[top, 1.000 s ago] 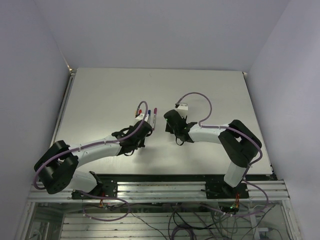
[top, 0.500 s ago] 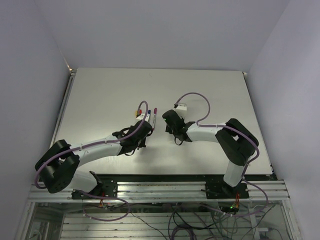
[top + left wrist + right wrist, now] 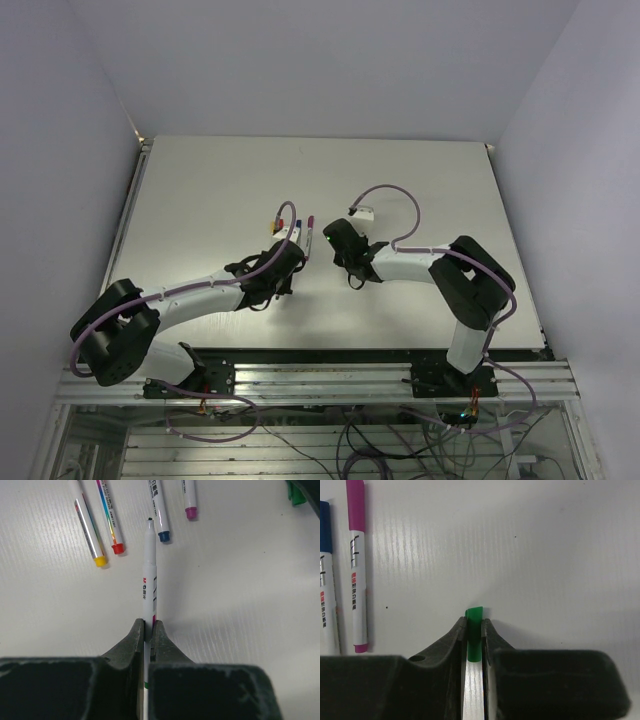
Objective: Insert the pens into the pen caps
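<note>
My left gripper (image 3: 148, 625) is shut on a white pen (image 3: 149, 575), whose bare dark tip points away from me just above the table. My right gripper (image 3: 474, 622) is shut on the green cap (image 3: 474, 635), which also shows at the top right edge of the left wrist view (image 3: 298, 495). In the top view the left gripper (image 3: 292, 250) and right gripper (image 3: 326, 240) face each other, a short gap apart. Several other pens lie beyond the held pen's tip, with yellow (image 3: 100, 560), red (image 3: 117, 548), blue (image 3: 163, 536) and purple (image 3: 190, 513) caps on.
The capped blue pen (image 3: 325, 580) and purple pen (image 3: 356, 570) lie left of my right gripper. A small white block (image 3: 364, 212) on the purple cable sits behind the right arm. The white table (image 3: 220, 180) ends at a metal rail in front.
My right gripper has closed on the green cap. The left arm has barely moved.
</note>
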